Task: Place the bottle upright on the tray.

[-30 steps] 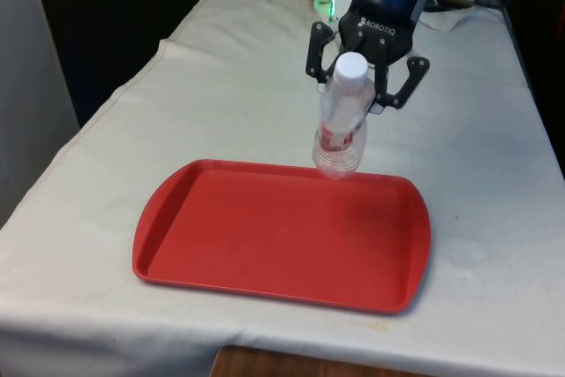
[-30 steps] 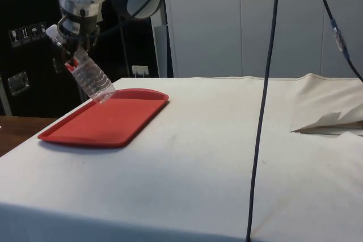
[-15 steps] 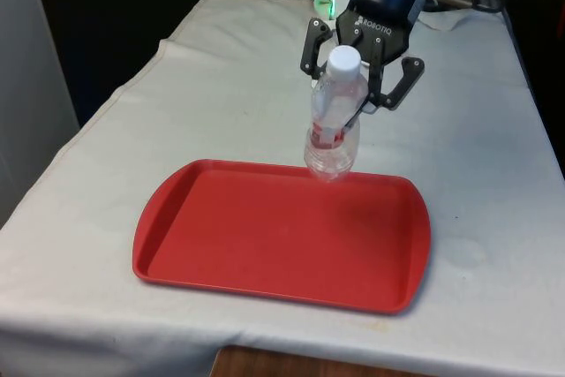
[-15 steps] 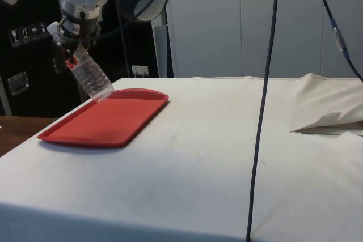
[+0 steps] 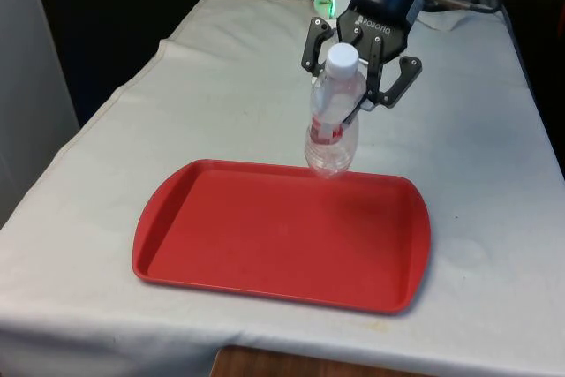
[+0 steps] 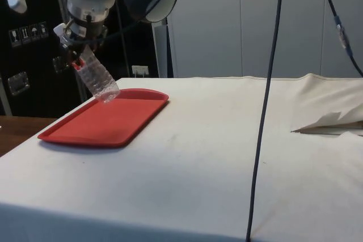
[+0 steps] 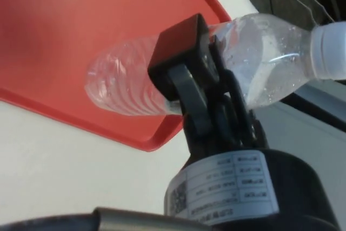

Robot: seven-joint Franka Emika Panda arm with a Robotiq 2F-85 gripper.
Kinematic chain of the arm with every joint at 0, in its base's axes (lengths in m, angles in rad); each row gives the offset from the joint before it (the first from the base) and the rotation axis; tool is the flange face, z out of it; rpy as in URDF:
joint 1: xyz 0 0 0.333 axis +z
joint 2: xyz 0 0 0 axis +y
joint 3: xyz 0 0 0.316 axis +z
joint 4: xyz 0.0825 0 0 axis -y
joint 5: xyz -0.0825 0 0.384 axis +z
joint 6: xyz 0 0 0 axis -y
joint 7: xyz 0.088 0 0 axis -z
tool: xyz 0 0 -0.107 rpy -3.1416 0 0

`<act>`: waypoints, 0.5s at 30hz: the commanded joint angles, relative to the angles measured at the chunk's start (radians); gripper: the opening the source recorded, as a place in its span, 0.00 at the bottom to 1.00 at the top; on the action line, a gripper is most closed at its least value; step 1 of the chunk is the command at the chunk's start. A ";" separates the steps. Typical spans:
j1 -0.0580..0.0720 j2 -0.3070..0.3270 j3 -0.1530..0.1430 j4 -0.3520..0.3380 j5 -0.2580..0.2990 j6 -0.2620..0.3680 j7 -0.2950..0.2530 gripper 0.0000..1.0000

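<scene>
Bottle (image 5: 333, 121) hangs tilted, clamped in the tool (image 5: 357, 72), over the bare red tray's (image 5: 265, 245) far rim.

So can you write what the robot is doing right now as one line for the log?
gripper: shut on bottle | bottle: tilted, in the air, base over far edge of red tray | placed: not yet

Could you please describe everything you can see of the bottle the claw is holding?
The bottle is clear, ribbed plastic with a white cap and a red band around its middle, and looks empty. The claw grips its upper body. It hangs tilted, cap uppermost, with its base over the far edge of the red tray; whether it touches the tray is unclear.
</scene>
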 commanded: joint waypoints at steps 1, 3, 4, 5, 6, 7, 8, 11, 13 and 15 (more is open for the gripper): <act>0.000 0.000 0.000 0.000 0.000 0.000 0.000 0.34; 0.011 -0.003 -0.018 0.002 -0.058 0.013 0.063 0.34; 0.011 -0.003 -0.017 0.000 -0.069 0.013 0.075 0.34; 0.011 -0.003 -0.017 -0.001 -0.080 0.012 0.086 0.34; 0.011 -0.003 -0.017 -0.001 -0.092 0.011 0.099 0.34; 0.011 -0.003 -0.017 -0.001 -0.114 0.009 0.122 0.34; 0.010 -0.002 -0.017 -0.001 -0.125 0.008 0.132 0.34; 0.011 -0.001 -0.017 0.001 -0.146 0.005 0.155 0.34; 0.012 0.000 -0.017 0.002 -0.174 0.001 0.184 0.34; 0.012 0.000 -0.017 0.002 -0.193 -0.003 0.203 0.34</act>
